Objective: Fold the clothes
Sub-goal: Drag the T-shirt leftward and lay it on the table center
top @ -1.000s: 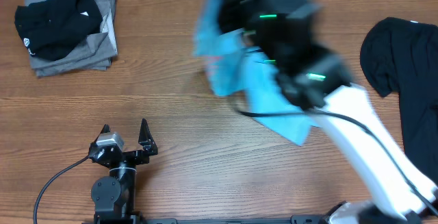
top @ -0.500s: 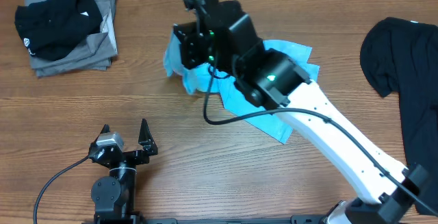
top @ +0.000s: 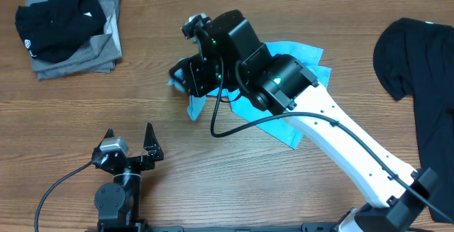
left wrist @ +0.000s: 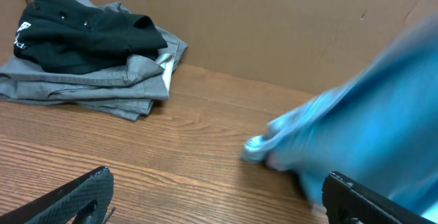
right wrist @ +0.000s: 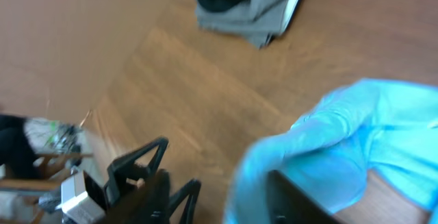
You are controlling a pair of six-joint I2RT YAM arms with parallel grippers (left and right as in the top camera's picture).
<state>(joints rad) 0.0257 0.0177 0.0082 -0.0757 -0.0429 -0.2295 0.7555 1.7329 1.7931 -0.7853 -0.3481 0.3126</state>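
Operator: Right gripper (top: 183, 77) has shifted toward the left, opening to release the light-blue short-sleeved fabric T-shirt (top: 301, 53). The shirt sits mid-table with its edge lifted.
Inspector: Surface? Surroundings?
Operator: Brown wood-grain table (top: 71, 118), with a cardboard wall (left wrist: 274, 18) behind.
Inspector: Counts?
Operator: One blue shirt, one plain black T-shirt (top: 418, 69) at right, and one folded grey-and-black garment stack (top: 71, 30). Left gripper (top: 128, 133) is spread and empty.

My left black two-finger gripper (top: 128, 133) sits low just ahead of its base, fingers (left wrist: 75, 196) spread wide and pointing forward. My white-and-black right arm (top: 340, 143) stretches diagonally inward, wrist tipped down, its black right gripper (top: 188, 79) opening to release a soft light-blue T-shirt (top: 301, 51).
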